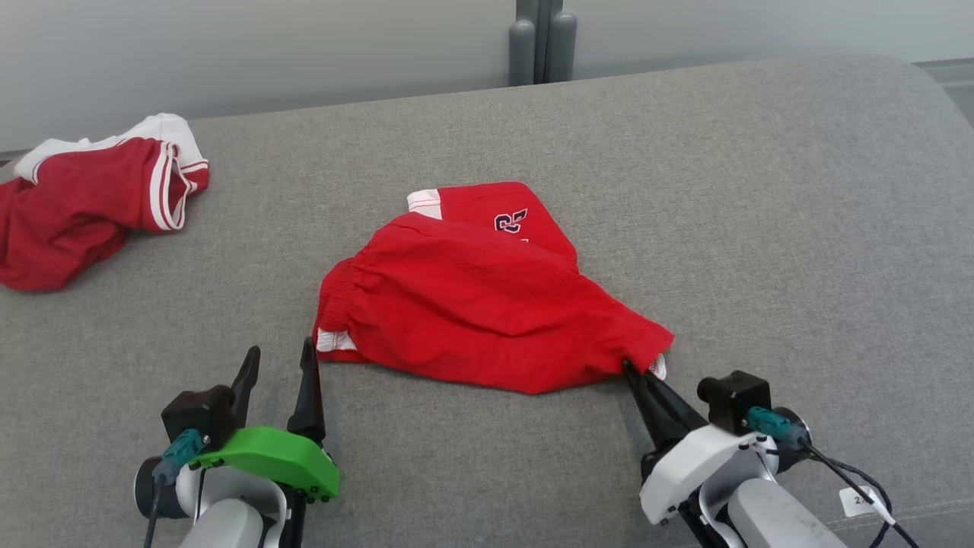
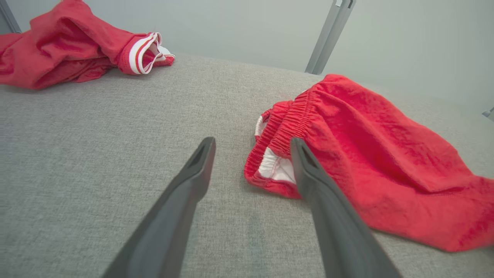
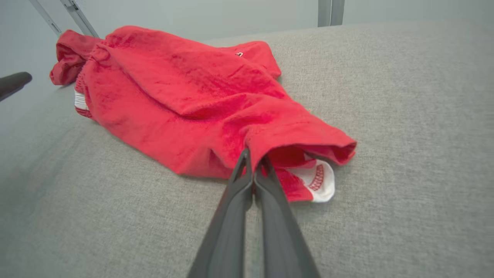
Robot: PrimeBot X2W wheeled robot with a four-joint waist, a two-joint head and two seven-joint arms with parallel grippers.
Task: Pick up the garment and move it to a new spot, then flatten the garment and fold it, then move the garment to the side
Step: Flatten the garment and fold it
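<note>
Left jaws agape, right jaws tight on red shorts [image 1: 487,304]; one other red garment [image 1: 84,205]

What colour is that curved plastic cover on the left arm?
Bright green; the curved plastic cover shows best in the head view.

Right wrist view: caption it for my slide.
Right hand pinches the hem of the red shorts on the grey cushion.

Shows left gripper [image 2: 251,142] spread wide. Puts red shorts [image 2: 370,154] at three o'clock, second red garment [image 2: 69,50] at eleven o'clock.
</note>
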